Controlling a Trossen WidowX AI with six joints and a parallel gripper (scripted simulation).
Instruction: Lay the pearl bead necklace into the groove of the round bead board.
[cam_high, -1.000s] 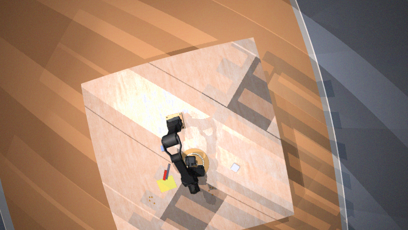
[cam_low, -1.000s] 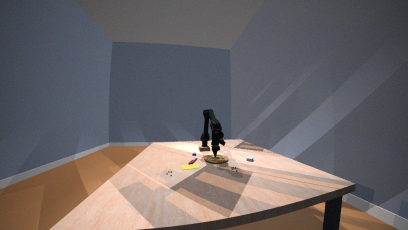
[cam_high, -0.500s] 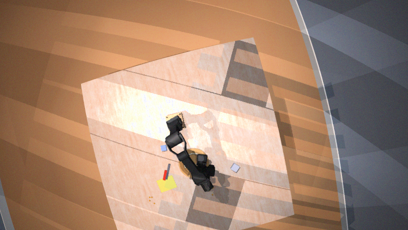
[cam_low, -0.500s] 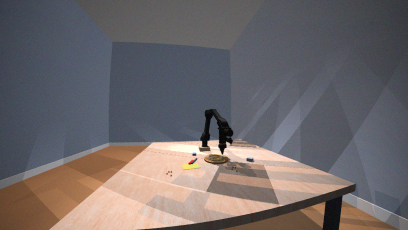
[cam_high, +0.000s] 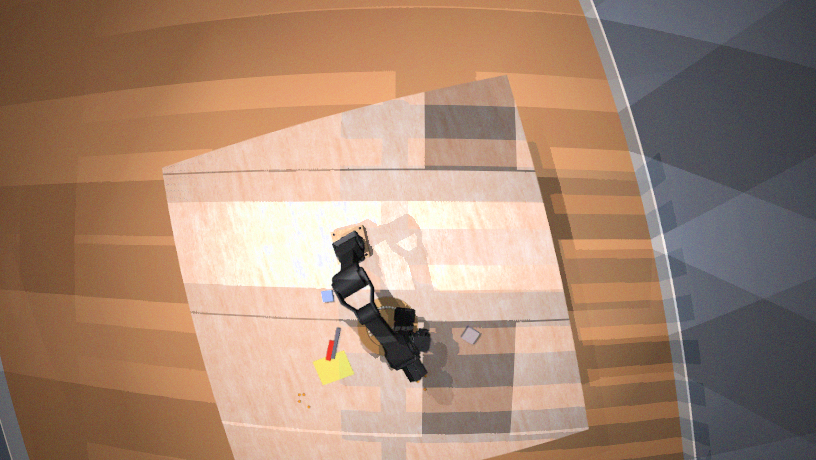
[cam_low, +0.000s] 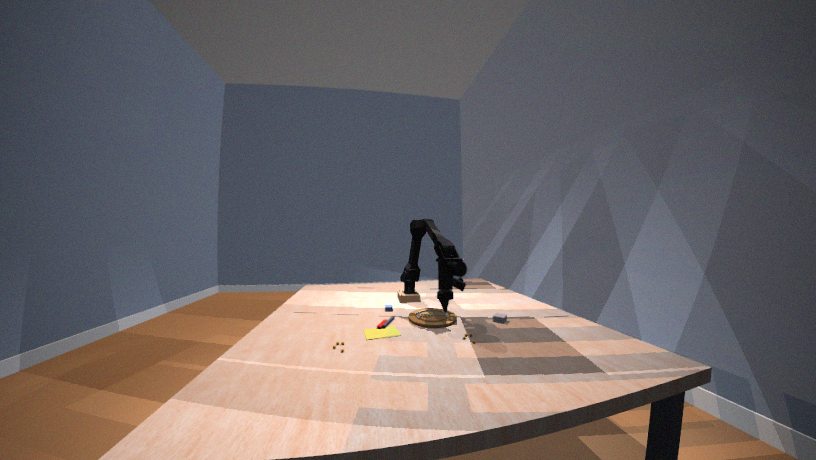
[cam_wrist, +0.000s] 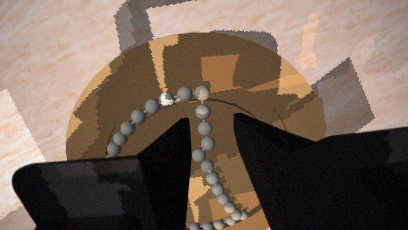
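Note:
The round wooden bead board (cam_high: 370, 341) (cam_low: 432, 320) (cam_wrist: 192, 50) lies flat on the table. The grey-white pearl bead necklace (cam_high: 388, 307) (cam_wrist: 202, 93) lies on it. In the wrist view its left part curves along the groove, then it bends sharply at the top and runs as a strand down across the inside of the board. The groove right of that bend shows bare. My gripper (cam_low: 445, 310) (cam_wrist: 211, 123) is low over the board, partly open, with the strand passing between its fingers but not pinched. In the top view the arm hides the fingertips and part of the board.
A yellow sheet (cam_high: 333, 370) (cam_low: 381, 333), a red piece (cam_high: 330, 349) and a dark stick (cam_high: 336, 341) lie left of the board. A blue block (cam_high: 326, 296) (cam_low: 388, 308) is behind them. A grey block (cam_high: 470, 334) (cam_low: 500, 317) is to the right. Small orange bits (cam_high: 302, 394) (cam_low: 338, 345) lie in front.

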